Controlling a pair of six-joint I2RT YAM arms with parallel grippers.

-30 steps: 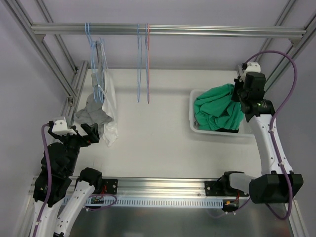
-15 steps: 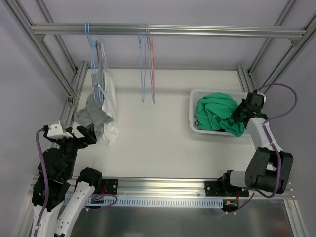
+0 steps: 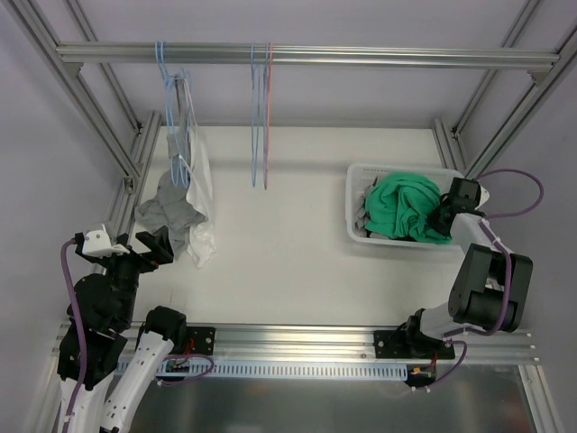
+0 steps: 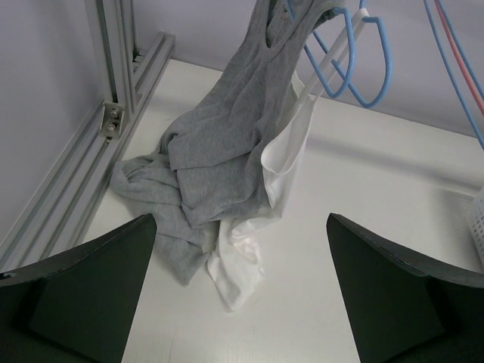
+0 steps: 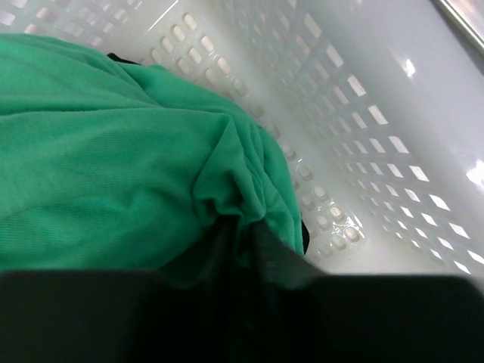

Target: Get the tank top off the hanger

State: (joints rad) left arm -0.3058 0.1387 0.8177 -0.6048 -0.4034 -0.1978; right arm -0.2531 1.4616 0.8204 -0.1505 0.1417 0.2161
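**Green garment in basket; grey top on hanger**

Green knit garment [image 3: 406, 207] lies bunched in a white perforated plastic basket [image 3: 397, 169], right of centre in the top view. Right gripper [image 5: 246, 234] is pinched onto a fold of it. Left gripper [image 4: 240, 227], lower left, has its fingers wide apart and holds nothing. Grey tank top [image 4: 219, 151] hangs on a light-blue plastic hanger [image 4: 389, 57] at upper left. Its hem pools on the white table [image 3: 297, 234], touching a white tank top [image 4: 286, 162].

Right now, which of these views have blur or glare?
Top external: even light, soft shadows, all sharp. Left wrist: the gray tank top is sharp, while the pincer fingers are dark and blurred in the bottom corners. Right wrist: glare on the basket wall, and a dark blur along the bottom edge.
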